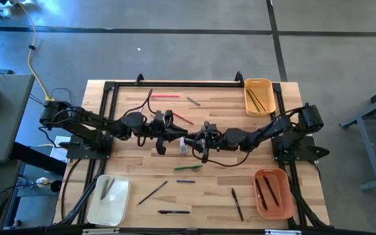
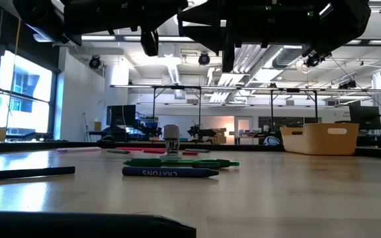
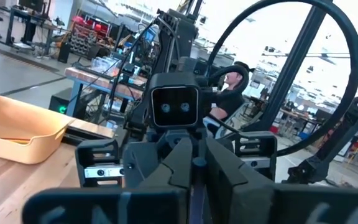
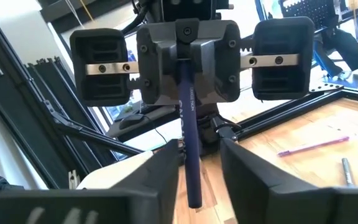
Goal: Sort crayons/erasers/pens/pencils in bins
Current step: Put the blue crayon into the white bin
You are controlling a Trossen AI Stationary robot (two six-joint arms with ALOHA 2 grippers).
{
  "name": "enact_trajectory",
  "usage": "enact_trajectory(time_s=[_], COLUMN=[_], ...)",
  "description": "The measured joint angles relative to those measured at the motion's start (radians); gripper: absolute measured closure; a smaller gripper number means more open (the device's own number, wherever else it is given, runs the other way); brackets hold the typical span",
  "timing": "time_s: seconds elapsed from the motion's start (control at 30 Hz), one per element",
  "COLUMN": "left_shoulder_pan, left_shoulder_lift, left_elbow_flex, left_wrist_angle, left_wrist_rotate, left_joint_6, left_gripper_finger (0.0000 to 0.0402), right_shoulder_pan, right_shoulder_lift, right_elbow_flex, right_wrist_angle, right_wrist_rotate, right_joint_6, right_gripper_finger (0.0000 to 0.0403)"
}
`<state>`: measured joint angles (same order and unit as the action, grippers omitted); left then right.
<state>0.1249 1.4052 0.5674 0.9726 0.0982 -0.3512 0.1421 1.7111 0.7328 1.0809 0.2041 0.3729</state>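
Note:
My two arms meet above the table's middle. My left gripper (image 1: 177,134) is shut on a dark blue crayon (image 4: 190,143) and shows head-on in the right wrist view (image 4: 188,68). My right gripper (image 1: 196,140) faces it, open; its fingers (image 4: 160,177) stand on either side of the crayon's free end without plainly touching it. Loose on the table lie a white eraser (image 1: 183,145), a green stick (image 1: 188,168), a second blue crayon (image 2: 170,172), a red pencil (image 1: 183,119) and black pens (image 1: 173,211). My left gripper pinches the dark blue crayon by one end (image 4: 187,84) between its two shut fingers. The fingers come level from the table's left. The crayon sticks out past the fingertips toward my right gripper, lifted clear of the table, with its free end (image 4: 193,199) between the right fingers.
The yellow-orange bin (image 1: 260,85) with pencils stands at the far right corner, the orange bin (image 1: 281,209) with dark pens near right, the cream-white bin (image 1: 119,209) near left. A pink stick (image 1: 165,96) and a grey one (image 1: 193,101) lie near the far edge.

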Motion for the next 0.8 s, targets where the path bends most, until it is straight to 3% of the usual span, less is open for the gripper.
enact_trajectory(time_s=[0.23,0.53,0.63,0.73,0.8], left_shoulder_pan=[0.012,0.046,0.030,-0.008,-0.047], left_shoulder_lift=[-0.044,-0.213,-0.283,-0.340,-0.369], left_elbow_flex=[0.000,0.000,0.000,0.026,0.057], left_wrist_angle=[-0.045,-0.370,-0.522,-0.717,-0.848], left_wrist_rotate=[0.035,0.040,0.040,0.029,0.002], left_joint_6=[0.008,0.052,0.052,0.036,0.017], left_gripper_finger=[0.0398,0.0399,0.0399,0.0399,0.0399], right_shoulder_pan=[0.000,0.000,0.000,0.001,-0.009], right_shoulder_lift=[-0.004,-0.115,-0.162,-0.162,-0.141], right_elbow_flex=[0.000,0.000,0.000,-0.009,-0.032], right_wrist_angle=[-0.003,-0.204,-0.389,-0.552,-0.562], right_wrist_rotate=[0.004,0.005,0.013,0.141,0.190], right_joint_6=[-0.044,-0.152,-0.213,-0.242,-0.233], right_gripper_finger=[0.0232,0.0189,0.0195,0.0223,0.0252])
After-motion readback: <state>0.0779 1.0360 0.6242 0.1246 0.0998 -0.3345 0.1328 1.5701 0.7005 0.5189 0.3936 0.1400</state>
